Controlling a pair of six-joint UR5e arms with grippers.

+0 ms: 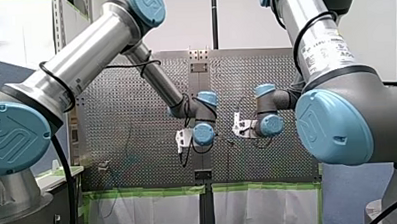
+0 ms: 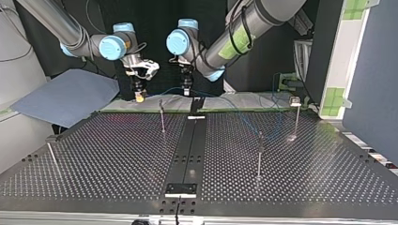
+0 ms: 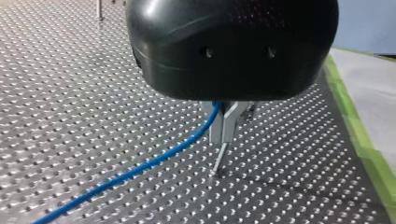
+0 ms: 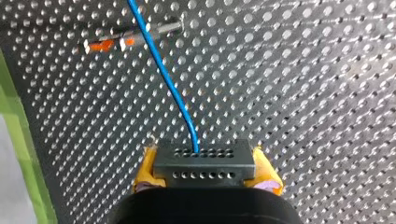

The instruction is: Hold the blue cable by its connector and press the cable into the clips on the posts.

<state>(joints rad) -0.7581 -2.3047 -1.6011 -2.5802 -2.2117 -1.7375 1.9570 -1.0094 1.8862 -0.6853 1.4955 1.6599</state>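
My right hand [image 4: 205, 168]: yellow pads clamped on black connector [image 4: 204, 161]. Blue cable [image 4: 168, 79] runs ahead from connector, crossing over clip post [image 4: 133, 37] with orange marks. My left hand [image 3: 223, 137]: metal fingers pinched on cable, I think, view tight, just above thin post [image 3: 218, 161]. Green-taped edge [image 3: 364, 140] near left hand. Top view: both hands at far edge of surface [image 2: 117, 154], broad open room toward near edge.

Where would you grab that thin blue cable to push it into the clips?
By the dark grey perforated block connector at the end of the thin blue cable, coming from behind and squeezing its two short flat sides. The yellow pads of my right gripper sit there; the cable leaves the far face, so it runs free.
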